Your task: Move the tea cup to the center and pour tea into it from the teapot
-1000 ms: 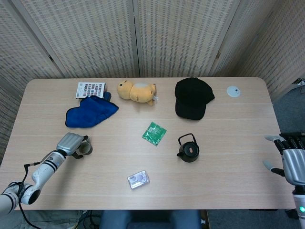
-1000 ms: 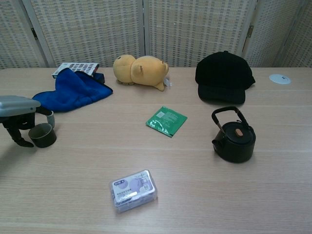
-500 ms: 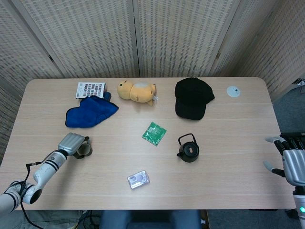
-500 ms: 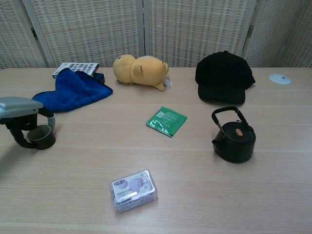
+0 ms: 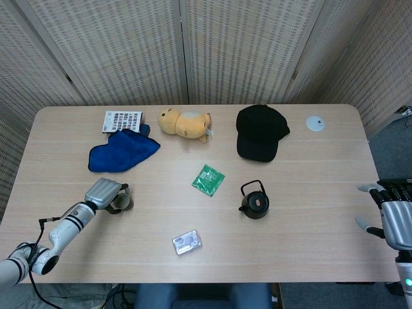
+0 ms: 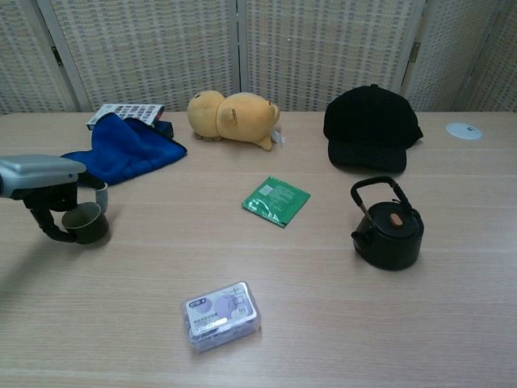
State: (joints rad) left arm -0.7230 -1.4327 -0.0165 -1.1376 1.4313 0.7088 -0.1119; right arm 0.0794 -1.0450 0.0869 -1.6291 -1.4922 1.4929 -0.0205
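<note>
The left hand is gripping the tea cup, fingers curled around it, at the bench's left side. The right hand is hanging past the right edge, fingers spread, holding nothing. Farther in, the teapot is sitting right of centre.

Bright, even indoor light from overhead, both views sharp with no motion blur, soft short shadows under the black cast-iron teapot and the black cloth cap, no glare on the pale wooden table, mild wide-angle bend at the head view's edges.
</note>
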